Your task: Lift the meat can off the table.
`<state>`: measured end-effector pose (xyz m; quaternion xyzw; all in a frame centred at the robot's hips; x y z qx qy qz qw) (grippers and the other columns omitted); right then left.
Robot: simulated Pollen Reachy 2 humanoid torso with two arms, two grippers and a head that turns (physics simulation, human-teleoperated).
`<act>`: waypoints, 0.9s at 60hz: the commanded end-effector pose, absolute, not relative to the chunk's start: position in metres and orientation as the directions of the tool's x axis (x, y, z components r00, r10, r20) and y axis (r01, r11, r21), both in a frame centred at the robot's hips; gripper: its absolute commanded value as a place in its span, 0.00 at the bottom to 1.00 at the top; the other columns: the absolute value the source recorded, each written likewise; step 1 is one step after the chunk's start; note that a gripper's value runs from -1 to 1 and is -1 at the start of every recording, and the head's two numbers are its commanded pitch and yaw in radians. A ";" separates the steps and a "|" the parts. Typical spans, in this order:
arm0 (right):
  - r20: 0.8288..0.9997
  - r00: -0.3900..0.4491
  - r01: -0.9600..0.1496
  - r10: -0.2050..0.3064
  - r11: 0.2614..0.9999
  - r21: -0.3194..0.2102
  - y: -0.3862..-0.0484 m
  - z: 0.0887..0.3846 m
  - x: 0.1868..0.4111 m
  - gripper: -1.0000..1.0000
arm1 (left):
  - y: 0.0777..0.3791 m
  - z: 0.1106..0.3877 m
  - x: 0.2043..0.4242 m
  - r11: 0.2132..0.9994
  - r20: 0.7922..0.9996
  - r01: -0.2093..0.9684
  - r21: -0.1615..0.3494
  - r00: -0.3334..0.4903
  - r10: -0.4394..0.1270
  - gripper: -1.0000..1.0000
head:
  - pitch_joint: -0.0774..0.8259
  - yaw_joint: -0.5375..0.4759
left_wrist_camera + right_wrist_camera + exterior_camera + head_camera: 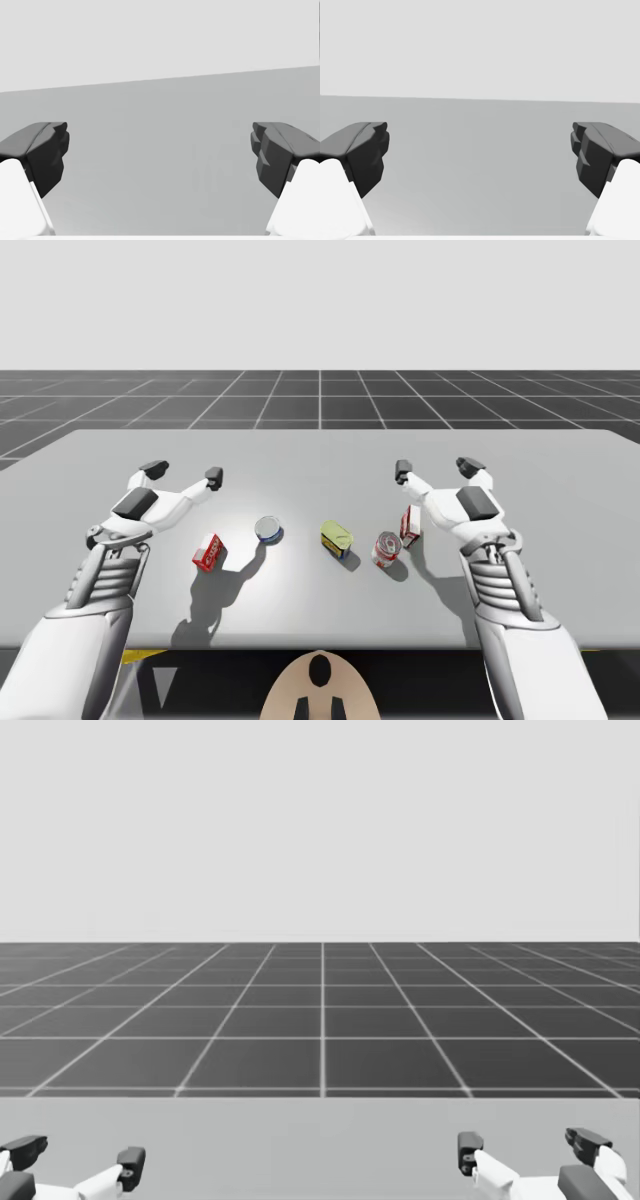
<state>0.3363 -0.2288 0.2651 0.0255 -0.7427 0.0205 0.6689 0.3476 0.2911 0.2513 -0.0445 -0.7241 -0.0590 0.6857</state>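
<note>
- Sitting nearest my edge of the table (320, 455), a small red box (208, 552) lies at the left, just beside my left forearm. Its label print is too small to read.
- Red-and-white round can (388, 548): at about the same depth, right of centre. Its lettering is not legible.
- Meat can (337, 539): boxy, with a yellow-green top and a blue side. It rests on the table near the centre, and its label cannot be read. It lies just beside the red-and-white round can, apart from it, and neither gripper touches it.
- Blue round can (268, 530): pale top, left of the meat can and apart from it.
- Red-and-white box (410, 525): upright, just beyond the red-and-white round can and close against my right wrist.
- Left gripper (183, 473): over the table beyond the red box, fingers spread wide. The left wrist view shows bare tabletop between them.
- Right gripper (436, 470): beyond the red-and-white box, fingers likewise spread wide with nothing pinched.
- Dark grid floor (320, 395): past the table's far edge.
</note>
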 end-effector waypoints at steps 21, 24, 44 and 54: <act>0.996 -0.088 -0.076 0.000 0.997 -0.007 -0.226 0.265 0.335 0.00 | 0.292 0.252 0.347 0.989 0.998 0.148 0.023 -0.064 -0.014 0.00 | 0.32 0.53; 0.996 -0.087 -0.078 0.004 0.997 -0.011 -0.226 0.265 0.335 0.00 | 0.291 0.252 0.347 0.989 0.998 0.148 0.027 -0.064 -0.017 0.00 | 0.36 0.53; 0.997 -0.080 -0.085 0.012 0.996 -0.018 -0.226 0.265 0.336 0.00 | 0.291 0.253 0.347 0.988 0.998 0.151 0.032 -0.067 -0.023 0.00 | 0.63 0.50; 0.997 -0.075 -0.087 0.014 0.996 -0.020 -0.226 0.265 0.336 0.00 | 0.290 0.254 0.346 0.988 0.997 0.153 0.031 -0.070 -0.021 0.00 | 0.75 0.49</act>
